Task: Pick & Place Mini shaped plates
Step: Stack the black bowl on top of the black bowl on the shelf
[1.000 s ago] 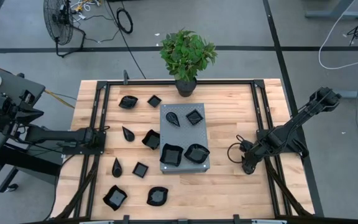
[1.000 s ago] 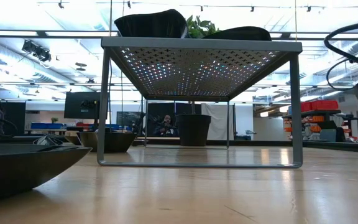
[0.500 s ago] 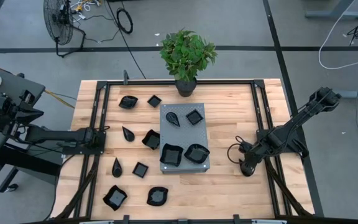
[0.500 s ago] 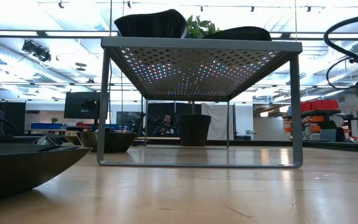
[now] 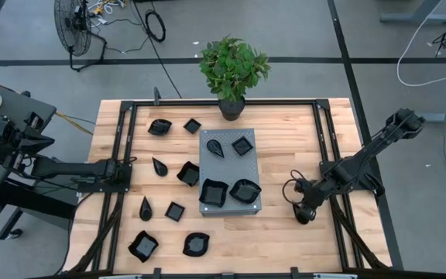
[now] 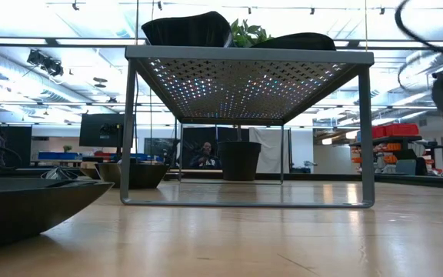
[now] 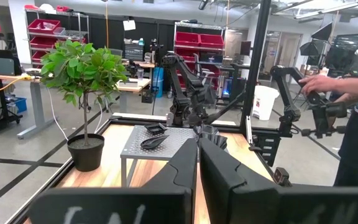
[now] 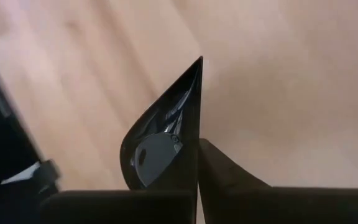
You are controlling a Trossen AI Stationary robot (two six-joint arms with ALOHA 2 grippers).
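Right gripper point(image 5: 303, 215) clenched on a teardrop plate point(image 8: 163, 140) above the table point(image 5: 285, 232); left gripper point(image 7: 197, 163) closed, idle

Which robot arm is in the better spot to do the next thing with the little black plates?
Right. The right end effector is out over the table, already pinching a teardrop plate. The left end effector sits empty at the table's left edge.

High view looks straight down; low view sits at tabletop level; both share the perforated stand point(image 5: 230, 172).
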